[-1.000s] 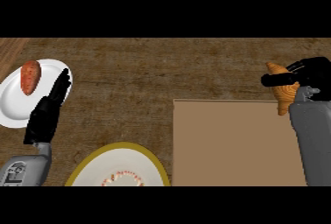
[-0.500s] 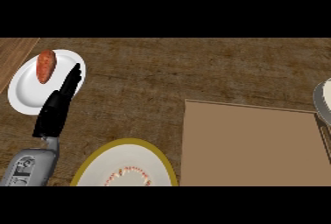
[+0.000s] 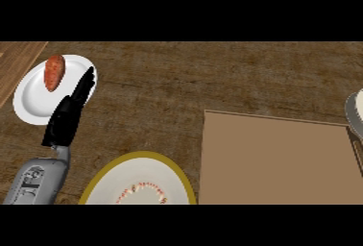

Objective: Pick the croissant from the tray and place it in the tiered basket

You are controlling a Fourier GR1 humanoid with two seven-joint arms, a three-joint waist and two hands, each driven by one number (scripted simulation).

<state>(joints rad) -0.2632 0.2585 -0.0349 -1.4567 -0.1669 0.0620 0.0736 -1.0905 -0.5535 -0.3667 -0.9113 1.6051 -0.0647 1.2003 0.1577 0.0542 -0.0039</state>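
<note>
The robot's left hand [image 3: 65, 117], black on a grey forearm [image 3: 35, 182], lies at the left of the brown wooden counter [image 3: 212, 77] with its fingers straight and together, holding nothing, stretched over the right rim of a round white plate [image 3: 32, 103], just right of the reddish-orange oblong food [image 3: 54, 73] at the plate's far end. A flat tan rectangular tray [image 3: 276, 158] lies at the near right, a yellow-rimmed white plate [image 3: 142, 175] sits just left of it at the near edge, and a curved grey-white rim [image 3: 355, 108] shows at the far right edge. The croissant and the right hand show nowhere in this view, so where the croissant is and how that hand's fingers stand cannot be told.
</note>
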